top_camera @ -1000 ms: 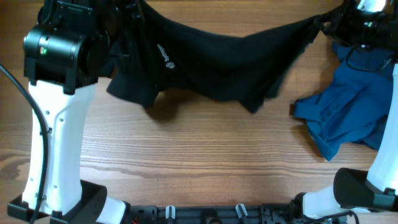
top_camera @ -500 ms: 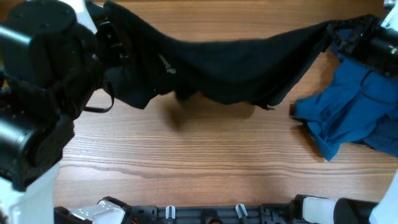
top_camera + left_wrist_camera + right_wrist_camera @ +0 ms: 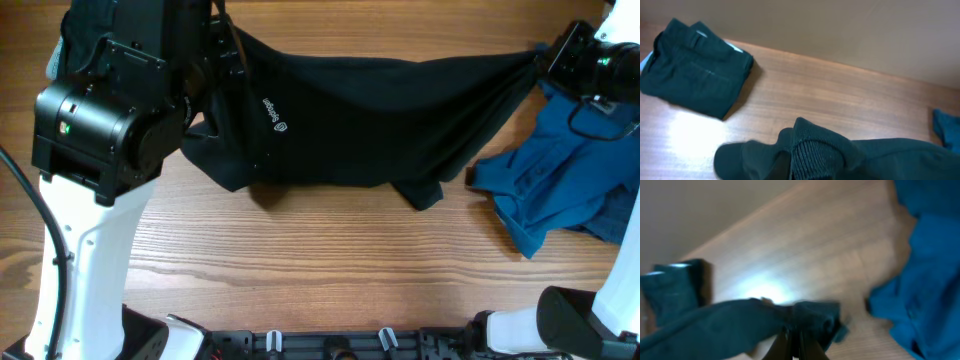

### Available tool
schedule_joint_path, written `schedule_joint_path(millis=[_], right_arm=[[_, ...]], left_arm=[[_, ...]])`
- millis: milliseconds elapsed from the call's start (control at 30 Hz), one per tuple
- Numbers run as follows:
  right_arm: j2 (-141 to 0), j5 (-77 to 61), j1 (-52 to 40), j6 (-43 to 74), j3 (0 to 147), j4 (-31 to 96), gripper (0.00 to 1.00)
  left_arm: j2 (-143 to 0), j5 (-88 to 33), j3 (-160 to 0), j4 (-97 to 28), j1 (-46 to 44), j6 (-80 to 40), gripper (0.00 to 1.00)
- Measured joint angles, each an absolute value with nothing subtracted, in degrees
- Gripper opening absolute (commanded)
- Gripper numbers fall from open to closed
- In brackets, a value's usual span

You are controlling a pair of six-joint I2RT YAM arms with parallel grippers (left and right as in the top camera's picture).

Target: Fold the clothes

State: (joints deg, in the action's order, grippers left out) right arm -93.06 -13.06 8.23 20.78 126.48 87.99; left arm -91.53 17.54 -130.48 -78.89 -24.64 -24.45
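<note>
- Overhead count: one black shirt (image 3: 370, 110), one blue heap (image 3: 565, 180), one partly hidden dark garment, two grippers.
- Shirt hangs stretched across the far half of the table (image 3: 330, 270), sagging in the middle, its lower edge draped on the wood.
- A small white mark (image 3: 275, 108) shows on the shirt's left part.
- Left gripper (image 3: 228, 52) is clamped tight on the shirt's far-left corner. The left wrist view shows ribbed fabric bunched at the bottom of its frame.
- Right gripper (image 3: 792, 340) is pinched closed on the shirt's far-right corner, the cloth gathered into a knot at the fingertips.
- Blue heap lies crumpled at the right edge, just beside the shirt's right end. I cannot tell whether it is one garment or several.
- One more piece, a dark folded garment (image 3: 695, 67), rests flat at the far left, well apart from the shirt; it shows in the wrist views and partly in the overhead view.
- Left arm (image 3: 100, 150) looms large overhead and blocks the table's left side there.
</note>
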Motion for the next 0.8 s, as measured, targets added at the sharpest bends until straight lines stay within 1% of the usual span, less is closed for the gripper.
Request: schedule_joint_path(millis=[100, 333, 600, 800], right_arm=[[-93.76, -10.79, 8.23, 20.71, 126.13, 91.72, 0.04], [-93.76, -8.67, 8.23, 20.69, 118.39, 91.20, 0.04], [-93.82, -8.25, 8.23, 20.73, 103.79, 82.74, 0.04], [-93.82, -8.03, 8.23, 20.97, 91.96, 73.91, 0.04]], left_arm=[[-91.53, 17.74, -130.47, -80.77, -24.64, -24.84, 0.04], [-91.53, 17.74, -130.47, -85.27, -24.64, -27.38, 0.04], [-92.66, 16.49, -130.45, -88.71, -24.64, -29.50, 0.04], [-97.69, 14.31, -130.45, -91.15, -24.64, -29.76, 0.04]])
